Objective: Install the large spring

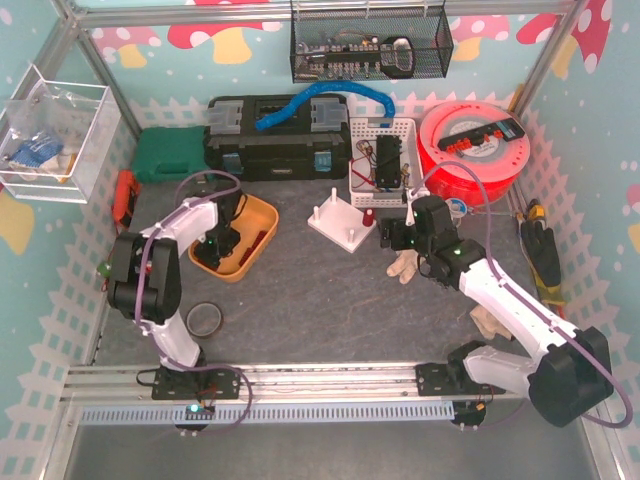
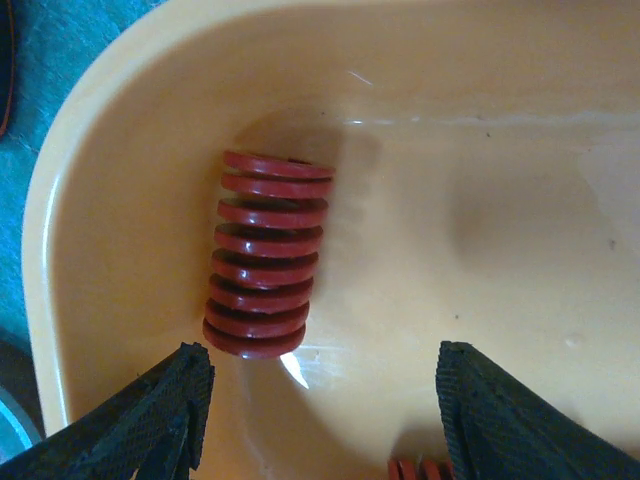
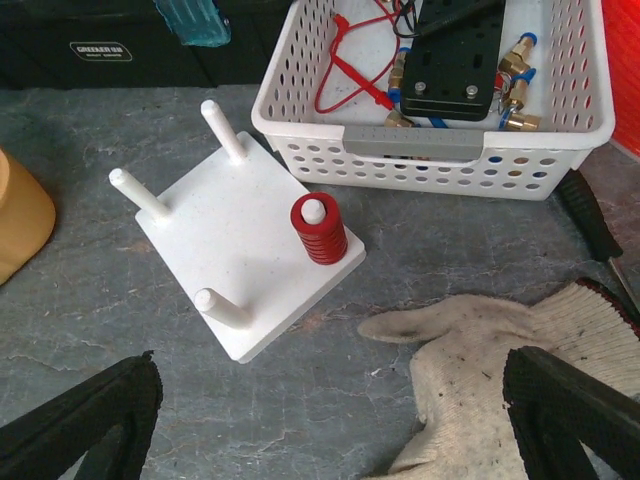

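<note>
Grey tabletop [image 1: 330,300], orange bowl [image 1: 262,222] at left: the large spring [image 2: 265,255] lies on its side inside, untouched, just ahead of the left gripper [image 2: 322,385], spread wide and empty. Right gripper [image 3: 332,390] gapes empty too, near the white 4-peg board [image 3: 240,260].

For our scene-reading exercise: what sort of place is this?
Probably a workshop-style robot test cell: a black toolbox, a red spool and a white peg board suggest it.
</note>
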`<state>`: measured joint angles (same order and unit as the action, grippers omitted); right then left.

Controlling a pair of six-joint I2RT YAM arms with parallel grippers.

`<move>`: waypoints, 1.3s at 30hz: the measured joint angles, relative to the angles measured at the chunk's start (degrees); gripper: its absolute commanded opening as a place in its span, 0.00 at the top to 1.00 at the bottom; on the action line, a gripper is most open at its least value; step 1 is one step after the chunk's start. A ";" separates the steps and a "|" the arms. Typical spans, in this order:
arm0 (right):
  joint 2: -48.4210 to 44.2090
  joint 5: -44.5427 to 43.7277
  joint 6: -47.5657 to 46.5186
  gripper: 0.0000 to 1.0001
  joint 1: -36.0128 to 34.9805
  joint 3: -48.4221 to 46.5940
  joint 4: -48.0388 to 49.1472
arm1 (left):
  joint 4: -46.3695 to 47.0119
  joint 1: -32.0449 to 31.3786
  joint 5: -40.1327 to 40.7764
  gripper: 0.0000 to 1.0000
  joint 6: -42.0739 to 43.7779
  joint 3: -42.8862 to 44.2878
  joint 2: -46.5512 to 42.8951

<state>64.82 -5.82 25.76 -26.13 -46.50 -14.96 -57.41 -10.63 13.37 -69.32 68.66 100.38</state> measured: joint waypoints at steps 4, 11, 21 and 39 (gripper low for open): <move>-0.70 0.00 0.00 0.08 0.00 0.26 -0.09 | 0.00 0.00 0.94 0.34 -0.70 0.00 1.49; -0.70 -0.39 -0.66 0.08 0.00 0.26 -0.31 | 0.33 -0.09 1.25 0.35 -0.79 0.13 4.52; -0.17 -0.96 -2.16 0.08 0.00 0.13 -1.57 | 1.55 -0.76 1.20 0.49 -0.26 1.16 6.80; -2.40 -1.07 -1.73 0.08 -0.02 0.13 -3.23 | 2.71 -0.76 2.45 0.50 0.55 0.66 6.86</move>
<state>62.41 -6.90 24.03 -26.15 -46.37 -18.20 -54.70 -11.40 15.81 -68.77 69.32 107.24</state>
